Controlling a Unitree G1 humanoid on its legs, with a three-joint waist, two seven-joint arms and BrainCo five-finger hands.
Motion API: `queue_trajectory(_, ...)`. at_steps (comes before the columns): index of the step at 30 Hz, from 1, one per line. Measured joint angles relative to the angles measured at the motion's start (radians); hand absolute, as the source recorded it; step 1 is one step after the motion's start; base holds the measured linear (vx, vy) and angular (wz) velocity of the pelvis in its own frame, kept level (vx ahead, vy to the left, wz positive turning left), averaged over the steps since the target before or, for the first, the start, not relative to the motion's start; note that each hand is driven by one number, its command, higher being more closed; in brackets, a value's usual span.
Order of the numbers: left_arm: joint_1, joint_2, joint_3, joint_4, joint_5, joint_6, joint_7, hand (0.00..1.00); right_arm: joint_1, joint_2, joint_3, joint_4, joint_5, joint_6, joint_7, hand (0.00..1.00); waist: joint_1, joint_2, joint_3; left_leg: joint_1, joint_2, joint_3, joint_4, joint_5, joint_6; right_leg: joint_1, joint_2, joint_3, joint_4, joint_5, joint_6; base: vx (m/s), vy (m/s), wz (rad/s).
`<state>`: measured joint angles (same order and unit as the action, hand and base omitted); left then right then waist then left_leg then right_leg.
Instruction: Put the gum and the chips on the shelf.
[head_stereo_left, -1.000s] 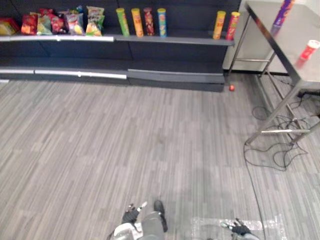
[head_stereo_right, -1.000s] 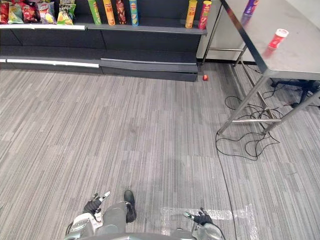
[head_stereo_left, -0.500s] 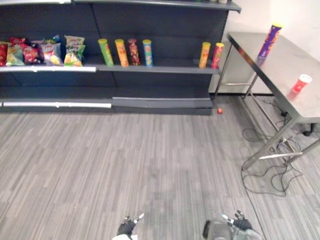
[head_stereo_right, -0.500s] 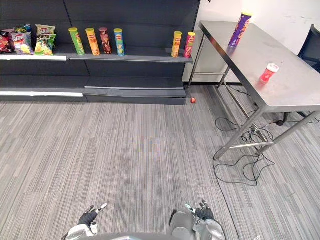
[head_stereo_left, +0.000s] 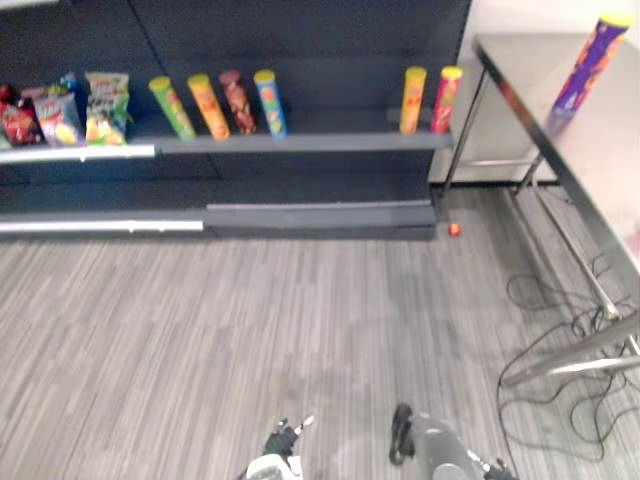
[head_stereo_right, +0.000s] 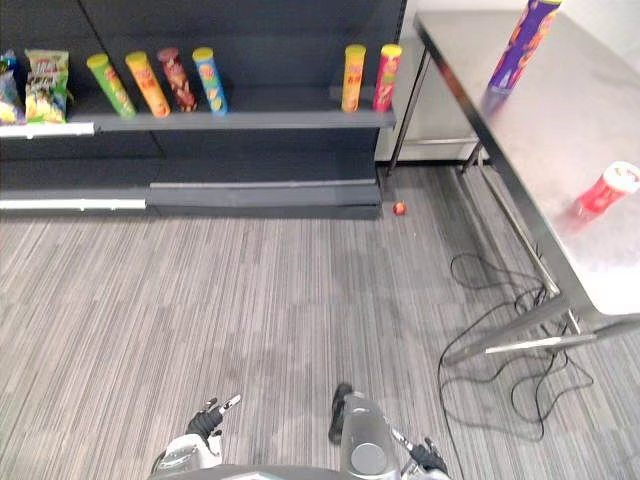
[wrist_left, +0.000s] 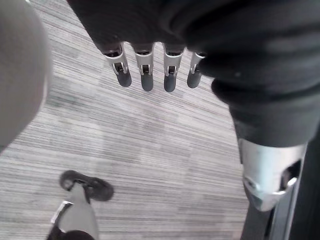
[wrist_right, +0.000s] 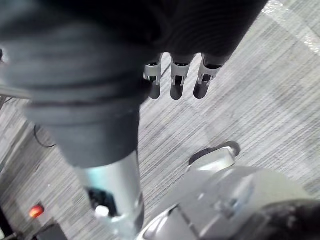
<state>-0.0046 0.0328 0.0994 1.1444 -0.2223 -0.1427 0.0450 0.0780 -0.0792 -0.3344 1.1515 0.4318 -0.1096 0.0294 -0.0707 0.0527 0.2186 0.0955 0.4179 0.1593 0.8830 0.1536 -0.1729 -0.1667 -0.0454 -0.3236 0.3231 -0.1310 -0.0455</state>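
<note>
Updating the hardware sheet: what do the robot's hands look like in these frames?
They match. The left hand has a row of short silver fingers ending in rounded dark tips, coming out from under a dark ribbed cover over the back of the hand and wrist. The right hand has the same silver fingers, dark tips and dark ribbed cover.

The purple can (head_stereo_right: 520, 50) is cut off at its top by the upper edge, and the steel table (head_stereo_right: 590, 100) under it by the right edge. The red tub (head_stereo_right: 604, 190) is blurred; its cap is perhaps white. The red object (head_stereo_right: 399, 208) on the floor is too small to be identified. The leftmost snack bag (head_stereo_right: 6, 95) is cropped.
</note>
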Motion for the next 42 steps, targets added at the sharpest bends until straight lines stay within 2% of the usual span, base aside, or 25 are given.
queue_trajectory(1, 0.0, 0.006, 0.027, -0.006, -0.001, -0.002, -0.004, 0.0, -0.014, 0.0, 0.018, -0.001, 0.009, -0.005, -0.003, 0.0, 0.003, 0.003, 0.001, -0.075, -0.002, 0.015, 0.125, -0.139, 0.018, 0.073, 0.018, 0.014, -0.05, -0.004, -0.007, 0.6, -0.15, -0.31)
queue_trajectory(3, 0.002, 0.015, 0.058, -0.007, -0.012, -0.001, -0.003, 0.0, -0.025, -0.003, 0.035, -0.001, 0.021, -0.007, -0.002, 0.0, 0.027, -0.015, 0.009, -0.147, -0.018, 0.096, 0.136, -0.284, 0.046, 0.167, 0.033, 0.062, -0.115, -0.003, -0.009, 0.43, -0.08, -0.63)
queue_trajectory(5, 0.016, 0.017, 0.073, -0.01, -0.025, -0.001, -0.001, 0.0, -0.05, -0.002, 0.048, -0.013, 0.041, -0.013, -0.002, 0.0, 0.052, -0.012, 0.009, -0.217, -0.049, 0.128, -0.011, -0.35, 0.051, 0.227, 0.036, 0.121, -0.143, -0.017, -0.004, 0.41, 0.017, -1.03)
queue_trajectory(7, 0.033, 0.02, 0.085, -0.02, -0.046, -0.005, 0.002, 0.0, -0.072, 0.003, 0.072, -0.04, 0.044, -0.027, -0.001, 0.0, 0.069, -0.011, 0.008, -0.254, -0.121, 0.065, -0.364, -0.35, 0.04, 0.255, 0.035, 0.21, -0.143, -0.05, 0.01, 0.39, 0.154, -1.32)
queue_trajectory(8, 0.033, 0.02, 0.084, -0.02, -0.048, -0.005, 0.008, 0.0, -0.075, 0.006, 0.084, -0.046, 0.044, -0.032, 0.0, 0.0, 0.071, -0.009, 0.006, -0.252, -0.161, -0.019, -0.572, -0.317, 0.011, 0.27, 0.034, 0.257, -0.144, -0.068, 0.022, 0.37, 0.24, -1.31)
queue_trajectory(10, 0.035, 0.016, 0.081, -0.018, -0.049, -0.006, 0.013, 0.0, -0.067, -0.001, 0.116, -0.044, 0.038, -0.033, -0.001, 0.0, 0.072, 0.003, -0.001, -0.274, -0.181, -0.095, -0.745, -0.278, -0.018, 0.291, 0.04, 0.324, -0.146, -0.1, 0.043, 0.35, 0.282, -1.14)
queue_trajectory(12, 0.043, 0.018, 0.08, -0.017, -0.048, -0.008, 0.011, 0.0, -0.031, -0.007, 0.137, -0.035, 0.034, -0.031, -0.002, 0.0, 0.079, 0.004, -0.031, -0.292, -0.188, -0.086, -0.667, -0.197, -0.004, 0.321, 0.024, 0.383, -0.169, -0.125, 0.071, 0.53, 0.392, -0.9)
queue_trajectory(14, 0.047, 0.048, 0.083, -0.014, -0.047, -0.009, 0.008, 0.0, -0.004, 0.006, 0.138, 0.0, -0.003, -0.023, 0.002, 0.0, 0.075, -0.065, -0.075, -0.315, -0.241, -0.064, -0.581, -0.216, 0.05, 0.325, -0.042, 0.417, -0.186, -0.121, 0.088, 0.51, 0.298, -0.56)
queue_trajectory(16, 0.047, 0.06, 0.099, 0.001, -0.047, -0.007, 0.007, 0.0, 0.016, 0.015, 0.111, 0.022, -0.033, -0.02, 0.003, 0.0, 0.076, -0.094, -0.097, -0.296, -0.282, -0.013, -0.569, -0.244, 0.092, 0.301, -0.088, 0.44, -0.138, -0.108, 0.108, 0.46, 0.28, -0.36)
queue_trajectory(18, 0.049, 0.059, 0.106, 0.01, -0.045, -0.004, 0.01, 0.0, 0.015, 0.013, 0.084, 0.034, -0.04, -0.012, 0.006, 0.0, 0.081, -0.098, -0.104, -0.237, -0.307, 0.051, -0.603, -0.271, 0.115, 0.232, -0.115, 0.486, 0.023, -0.101, 0.12, 0.4, 0.231, -0.52)
queue_trajectory(20, 0.055, 0.061, 0.098, 0.012, -0.037, 0.003, 0.012, 0.0, 0.011, 0.012, 0.043, 0.033, -0.04, -0.005, 0.012, 0.0, 0.07, -0.089, -0.098, -0.137, -0.335, 0.096, -0.654, -0.294, 0.144, 0.096, -0.136, 0.482, 0.344, 0.01, 0.262, 0.47, 0.243, -0.41)
queue_trajectory(21, 0.057, 0.063, 0.082, 0.011, -0.037, 0.007, 0.012, 0.0, 0.014, 0.011, 0.025, 0.033, -0.039, -0.004, 0.016, 0.0, 0.061, -0.081, -0.089, -0.082, -0.337, 0.101, -0.682, -0.308, 0.151, 0.061, -0.142, 0.453, 0.449, 0.103, 0.272, 0.33, 0.163, -0.13)
queue_trajectory(22, 0.053, 0.069, 0.059, 0.01, -0.036, 0.015, 0.013, 0.0, 0.021, 0.01, 0.016, 0.032, -0.039, -0.004, 0.016, 0.0, 0.052, -0.067, -0.074, -0.016, -0.336, 0.112, -0.721, -0.315, 0.157, 0.028, -0.171, 0.4, 0.559, 0.122, 0.274, 0.26, 0.108, -0.23)
queue_trajectory(25, 0.051, 0.098, 0.024, 0.009, -0.036, 0.022, 0.018, 0.0, 0.032, 0.007, 0.0, 0.013, -0.039, -0.005, 0.016, 0.0, 0.04, -0.059, -0.067, 0.141, -0.325, 0.171, -0.818, -0.316, 0.157, -0.082, -0.24, 0.149, 0.709, -0.002, 0.123, 0.31, 0.074, -0.33)
queue_trajectory(26, 0.044, 0.104, 0.024, 0.009, -0.036, 0.022, 0.018, 0.0, 0.034, 0.01, -0.004, 0.002, -0.039, -0.005, 0.017, 0.0, 0.04, -0.06, -0.067, 0.155, -0.318, 0.186, -0.823, -0.316, 0.157, -0.099, -0.234, 0.115, 0.68, -0.021, 0.117, 0.34, -0.022, -0.36)
queue_trajectory(28, 0.027, 0.124, 0.025, 0.008, -0.034, 0.02, 0.018, 0.0, 0.036, 0.013, -0.014, 0.002, -0.039, -0.002, 0.023, 0.0, 0.02, -0.059, -0.066, 0.174, -0.299, 0.219, -0.828, -0.319, 0.152, -0.135, -0.189, 0.035, 0.442, -0.032, 0.105, 0.27, -0.114, -0.15)
queue_trajectory(29, 0.015, 0.129, 0.025, 0.006, -0.029, 0.02, 0.017, 0.0, 0.046, 0.015, -0.017, 0.001, -0.039, -0.002, 0.023, 0.0, 0.009, -0.064, -0.065, 0.191, -0.299, 0.223, -0.831, -0.328, 0.136, -0.126, -0.162, 0.015, 0.271, 0.005, 0.111, 0.37, -0.199, -0.19)
queue_trajectory(30, 0.01, 0.137, 0.033, 0.007, -0.024, 0.02, 0.017, 0.0, 0.06, 0.016, -0.022, 0.003, -0.039, -0.002, 0.024, 0.0, 0.007, -0.092, -0.066, 0.216, -0.326, 0.245, -0.835, -0.347, 0.104, -0.094, -0.142, -0.014, 0.08, 0.053, 0.029, 0.38, -0.173, -0.6)
queue_trajectory(31, 0.008, 0.102, 0.042, 0.019, -0.011, 0.022, 0.017, 0.0, 0.052, -0.002, -0.031, 0.006, -0.039, 0.001, 0.022, 0.0, 0.006, -0.029, -0.056, 0.239, -0.285, 0.273, -0.85, -0.356, 0.088, -0.086, -0.087, -0.026, 0.063, 0.07, 0.029, 0.37, -0.124, -1.03)
queue_trajectory(32, 0.006, 0.081, 0.043, 0.029, 0.005, 0.021, 0.013, 0.0, 0.049, -0.012, -0.052, 0.003, -0.039, -0.004, 0.023, 0.0, 0.005, -0.005, -0.062, 0.239, -0.271, 0.306, -0.847, -0.353, 0.083, -0.1, -0.067, -0.05, 0.06, 0.043, -0.003, 0.3, -0.078, -0.96)
queue_trajectory(34, -0.011, 0.055, 0.04, 0.028, 0.01, 0.021, 0.012, 0.0, 0.052, -0.007, -0.063, 0.011, -0.039, 0.006, 0.02, 0.0, -0.008, -0.007, -0.054, 0.266, -0.27, 0.36, -0.849, -0.333, 0.052, -0.112, -0.114, -0.135, 0.147, -0.068, 0.005, 0.32, -0.13, -0.61)
queue_trajectory(36, -0.011, 0.046, 0.019, 0.029, 0.01, 0.02, 0.005, 0.0, 0.071, 0.018, -0.089, 0.027, -0.039, 0.012, 0.018, 0.0, -0.011, -0.027, -0.057, 0.27, -0.237, 0.375, -0.753, -0.319, 0.023, -0.088, -0.104, -0.134, 0.183, -0.122, 0.007, 0.27, -0.2, -0.44)
queue_trajectory(38, -0.004, 0.012, 0.016, 0.021, 0.003, 0.014, -0.002, 0.0, 0.082, 0.017, -0.082, 0.036, -0.036, 0.012, 0.017, 0.0, -0.004, -0.039, -0.06, 0.107, -0.133, 0.284, -0.311, -0.309, -0.046, -0.013, -0.033, -0.08, 0.095, -0.115, 0.011, 0.26, -0.234, -0.61)
queue_trajectory(40, 0.016, 0.004, 0.027, -0.014, -0.013, 0.005, -0.007, 0.0, 0.054, -0.009, -0.052, 0.034, -0.026, 0.006, 0.007, 0.0, 0.0, -0.04, -0.058, 0.009, -0.16, 0.173, -0.134, -0.332, -0.061, 0.04, 0.014, -0.018, 0.03, -0.083, -0.015, 0.25, -0.083, -1.13)
queue_trajectory(42, 0.033, 0.005, 0.027, -0.021, -0.019, -0.003, -0.006, 0.0, 0.026, -0.033, -0.018, 0.033, -0.017, -0.002, 0.003, 0.0, 0.007, -0.042, -0.057, -0.019, -0.193, 0.133, -0.161, -0.38, -0.046, 0.102, 0.05, 0.061, -0.039, -0.057, -0.008, 0.31, 0.002, -1.38)
